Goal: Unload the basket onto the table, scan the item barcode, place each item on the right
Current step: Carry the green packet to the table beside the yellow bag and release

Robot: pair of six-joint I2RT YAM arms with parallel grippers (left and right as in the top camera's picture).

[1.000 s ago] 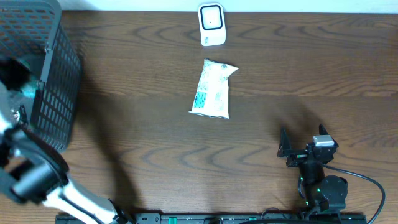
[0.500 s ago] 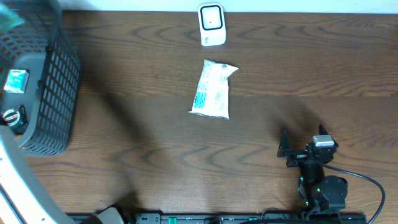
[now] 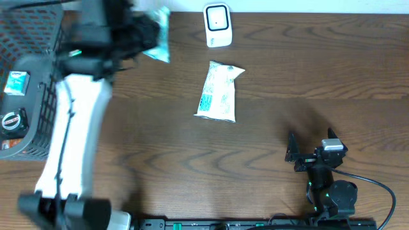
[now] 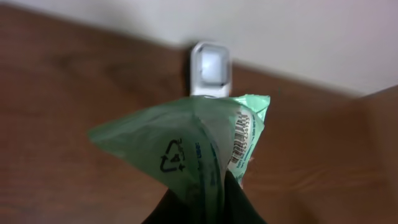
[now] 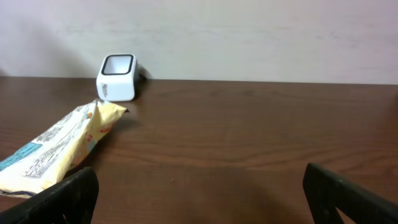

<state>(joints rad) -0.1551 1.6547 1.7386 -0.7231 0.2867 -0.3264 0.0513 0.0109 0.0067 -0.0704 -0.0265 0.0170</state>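
Still on its way, my left pincer (image 4: 204, 202) clamps a green plastic packet (image 4: 180, 146) just before the white boxy scanner (image 4: 210, 71); right pincer (image 5: 202, 196) gapes; scan pending.

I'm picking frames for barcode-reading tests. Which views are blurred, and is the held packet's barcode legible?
Overhead: the green packet is smeared by motion, while the yellow packet and scanner are crisp. Left wrist: the green packet's barcode shows but soft, bars hard to separate; the scanner behind is slightly out of focus. Right wrist: sharp, evenly lit, no glare.
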